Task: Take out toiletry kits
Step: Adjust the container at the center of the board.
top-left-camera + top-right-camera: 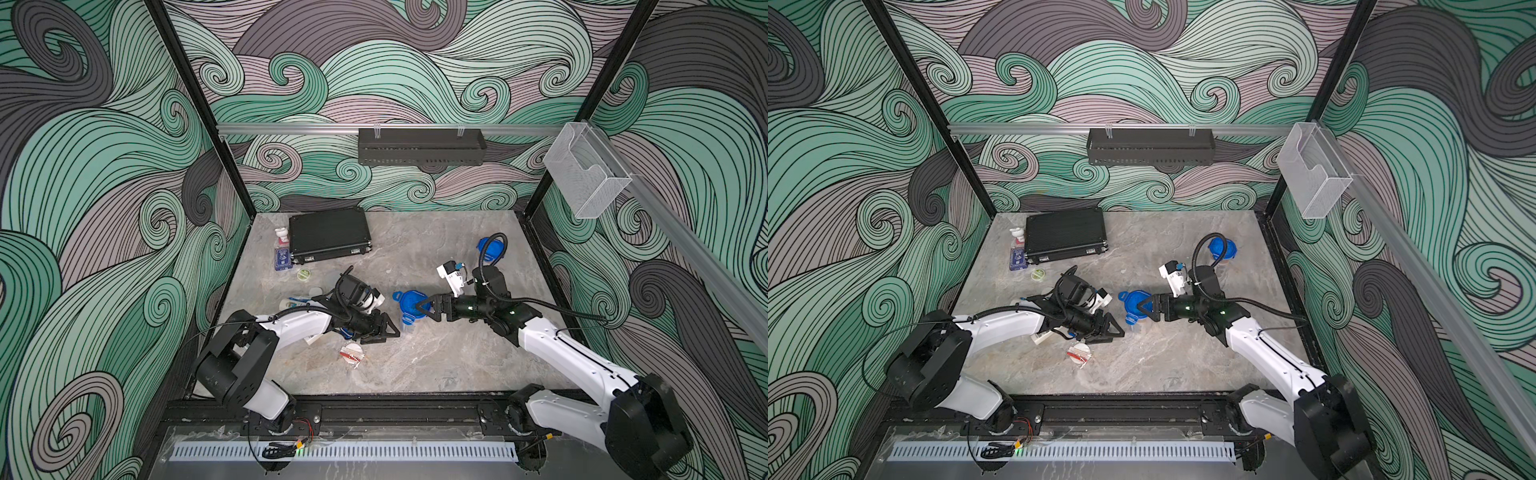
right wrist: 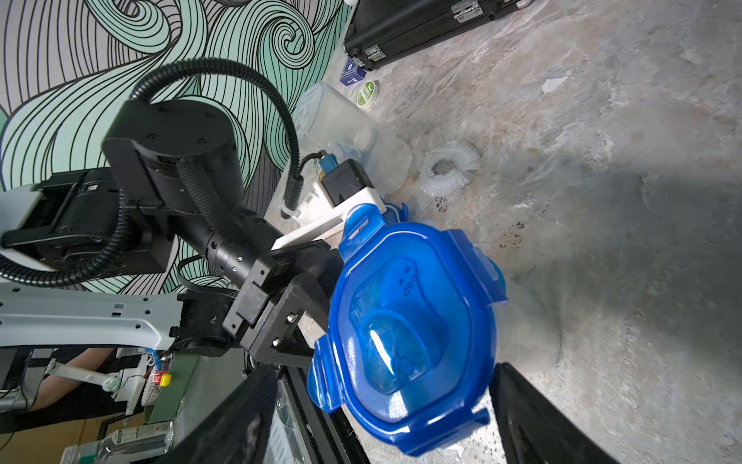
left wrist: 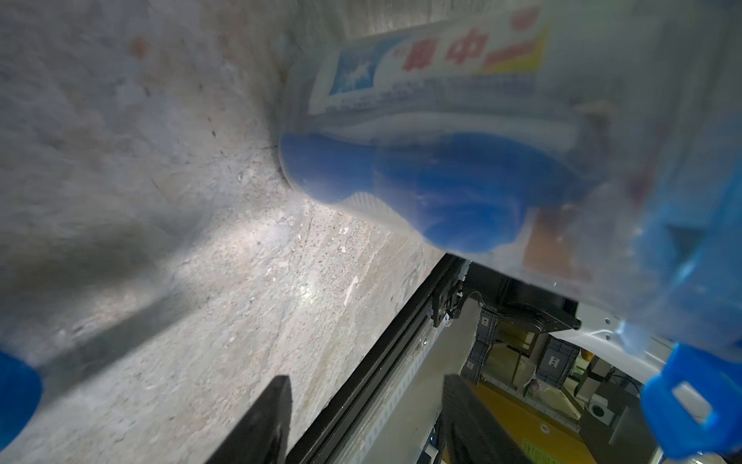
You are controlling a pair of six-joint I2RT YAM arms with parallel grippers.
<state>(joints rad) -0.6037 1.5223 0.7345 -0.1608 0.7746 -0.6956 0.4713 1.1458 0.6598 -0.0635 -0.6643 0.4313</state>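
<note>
Both low and inward: left hand (image 1: 388, 336) open, empty; right hand (image 1: 420, 309) with jaws either side of blue-lidded container (image 1: 405, 304).

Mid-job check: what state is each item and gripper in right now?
Black case: closed, lying flat.
Middle blue-lid container: lid on.
Right gripper: jaws either side of it, grip unclear.
Back blue-lid container: lid on, untouched.
Clear tub: lying on its side.
Left gripper: open, empty.

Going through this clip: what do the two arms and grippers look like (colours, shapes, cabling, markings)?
The left arm and right arm match: white shells with black joints and bases. The left gripper and right gripper are black with triangular fingers. A black corrugated cable loops along each arm. Small green lights glow on the right arm.
</note>
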